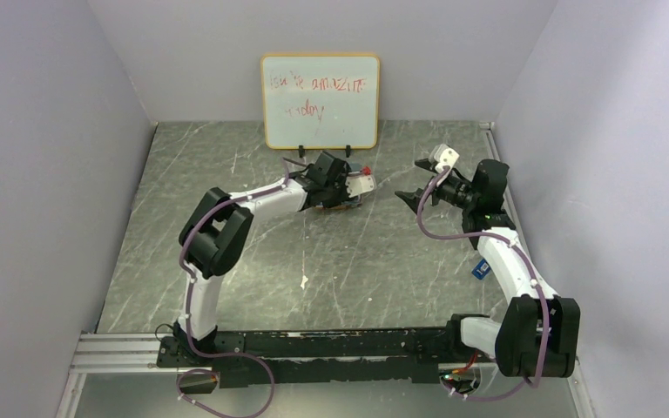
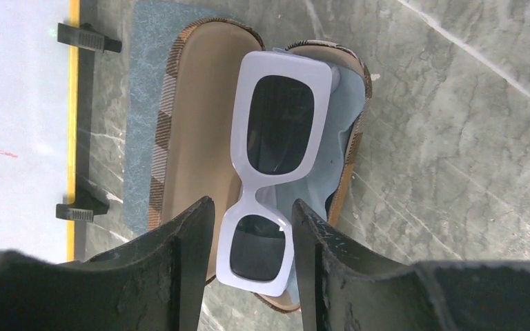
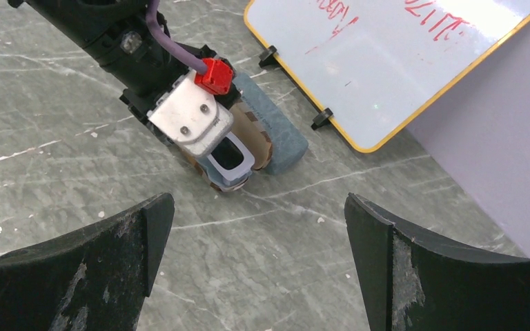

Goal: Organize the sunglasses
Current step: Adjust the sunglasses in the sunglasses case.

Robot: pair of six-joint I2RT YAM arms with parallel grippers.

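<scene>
While the left tool (image 2: 254,207) grips white sunglasses (image 2: 276,138) in plaid case (image 2: 193,124), whiteboard (image 1: 320,100) behind, right tool (image 3: 259,200) open.

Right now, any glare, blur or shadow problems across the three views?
Left wrist: white sunglasses sharp, evenly lit, no lens glare; near fingers soft. Right wrist: whiteboard bright, no hard shadows. Top external: flat even light, whiteboard writing faint, left gripper hides the sunglasses.

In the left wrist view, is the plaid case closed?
No, the plaid case lies open, with the white sunglasses resting on a light-blue cloth inside it.
</scene>
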